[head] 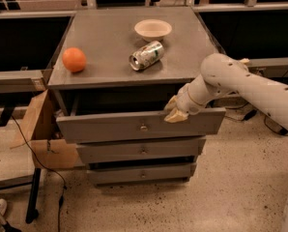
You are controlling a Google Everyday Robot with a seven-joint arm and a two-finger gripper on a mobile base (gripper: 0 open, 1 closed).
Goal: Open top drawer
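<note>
The top drawer (110, 125) is the widest grey front under the cabinet top, with a small round knob (143, 127) at its centre. It stands pulled out a little, with a dark gap showing above its front panel. My gripper (175, 110) is at the top edge of that panel, right of the knob, touching the rim. The white arm (250, 88) reaches in from the right.
On the cabinet top (110, 37) lie an orange (74, 59), a tipped can (145, 55) and a bowl (152, 29). Two narrower drawers, the middle (110, 151) and the bottom (115, 174), sit below. A cardboard box (37, 124) stands at the cabinet's left side.
</note>
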